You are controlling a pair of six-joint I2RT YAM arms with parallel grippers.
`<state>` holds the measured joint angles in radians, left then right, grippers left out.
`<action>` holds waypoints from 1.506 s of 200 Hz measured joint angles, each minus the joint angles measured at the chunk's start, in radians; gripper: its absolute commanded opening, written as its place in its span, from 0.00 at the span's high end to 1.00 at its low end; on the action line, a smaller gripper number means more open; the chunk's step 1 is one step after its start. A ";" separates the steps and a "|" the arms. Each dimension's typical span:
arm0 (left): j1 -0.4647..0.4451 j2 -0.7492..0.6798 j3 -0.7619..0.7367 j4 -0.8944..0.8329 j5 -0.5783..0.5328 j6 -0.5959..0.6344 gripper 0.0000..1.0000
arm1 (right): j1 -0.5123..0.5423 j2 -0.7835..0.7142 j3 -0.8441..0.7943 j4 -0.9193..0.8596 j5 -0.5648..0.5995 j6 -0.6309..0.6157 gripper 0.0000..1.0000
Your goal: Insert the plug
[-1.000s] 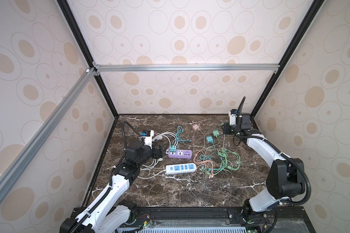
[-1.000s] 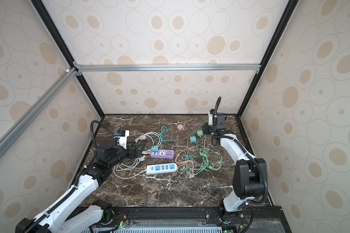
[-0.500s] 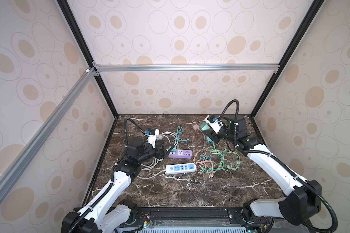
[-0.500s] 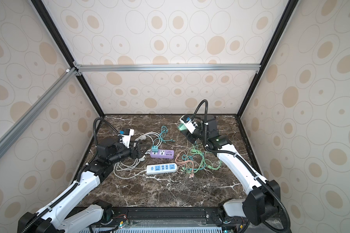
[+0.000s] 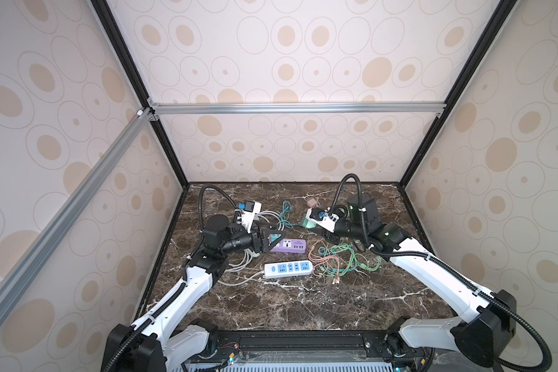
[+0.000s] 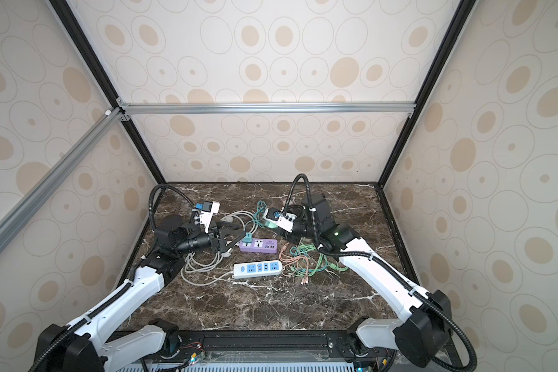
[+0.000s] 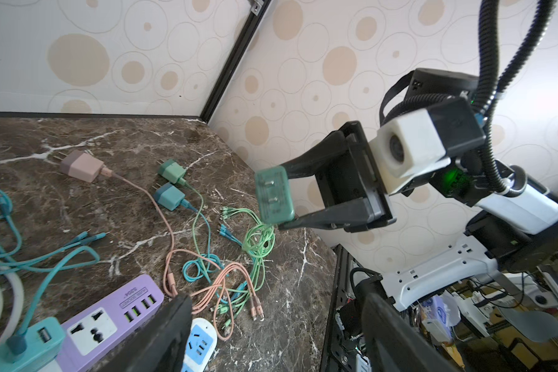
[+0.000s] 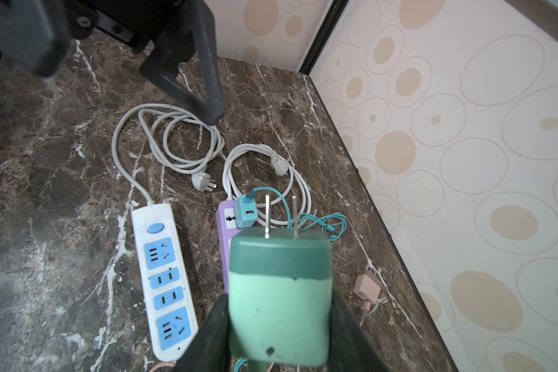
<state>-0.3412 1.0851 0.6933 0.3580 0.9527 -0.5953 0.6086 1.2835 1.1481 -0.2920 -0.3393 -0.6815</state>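
My right gripper (image 8: 279, 325) is shut on a green two-prong plug (image 8: 279, 290), holding it in the air with the prongs pointing away from the wrist. In both top views the plug (image 5: 306, 223) (image 6: 270, 224) hangs above the table behind and to the right of the purple power strip (image 5: 289, 245) (image 6: 260, 245). A teal charger (image 8: 245, 211) sits in the strip's far end. My left gripper (image 5: 273, 241) is open, hovering by that end of the strip, nothing between its fingers (image 7: 161, 338). The left wrist view shows the held plug (image 7: 273, 195) facing it.
A white power strip with blue sockets (image 5: 289, 269) lies in front of the purple one. Tangled green, pink and teal cables (image 5: 339, 261) spread to the right. Loose pink (image 7: 81, 166), green (image 7: 171, 170) and blue (image 7: 169, 196) chargers lie behind. White cords (image 8: 174, 141) coil at the left.
The right arm has swung from the back right corner toward the middle, carrying the green plug. The left gripper has shifted slightly toward the purple strip and stays open.
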 measured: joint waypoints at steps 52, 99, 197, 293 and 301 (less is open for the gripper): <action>-0.035 0.036 0.000 0.005 0.031 -0.008 0.18 | 0.089 0.000 0.000 -0.031 0.008 -0.025 0.66; -0.061 0.062 0.019 -0.029 0.024 0.015 0.26 | 0.129 0.006 0.005 -0.036 0.025 -0.037 0.66; -0.082 0.092 0.052 -0.066 0.021 0.045 0.59 | 0.211 0.035 0.021 -0.037 0.100 -0.088 0.66; -0.086 0.098 0.056 -0.108 0.020 0.034 0.85 | 0.221 0.035 0.013 -0.010 0.178 -0.137 0.61; -0.086 0.099 0.058 -0.110 0.017 0.034 0.89 | 0.222 0.035 0.010 -0.005 0.182 -0.137 0.60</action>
<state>-0.4274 1.1839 0.7513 0.2481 0.9695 -0.5613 0.8303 1.3190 1.1580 -0.2970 -0.1574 -0.8181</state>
